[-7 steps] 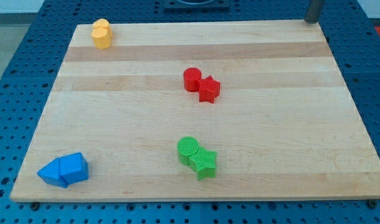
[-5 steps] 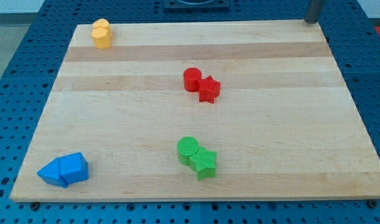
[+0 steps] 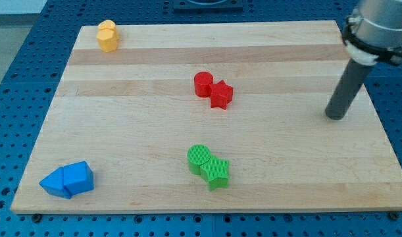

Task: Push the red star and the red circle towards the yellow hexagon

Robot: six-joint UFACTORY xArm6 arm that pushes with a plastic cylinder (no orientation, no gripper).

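Note:
The red circle [image 3: 202,84] and the red star [image 3: 221,94] touch each other near the board's middle, the star at the circle's lower right. The yellow hexagon [image 3: 107,41] stands at the board's top left, touching another yellow block [image 3: 106,28] just above it. My tip [image 3: 334,116] rests on the board at the view's right, far to the right of the red star and slightly lower.
A green circle [image 3: 199,158] and green star [image 3: 217,172] touch near the bottom middle. Two blue blocks [image 3: 68,180] sit together at the bottom left. The wooden board [image 3: 141,125] lies on a blue pegboard table.
The rod has moved from the view's top right corner onto the board's right side. No block has moved.

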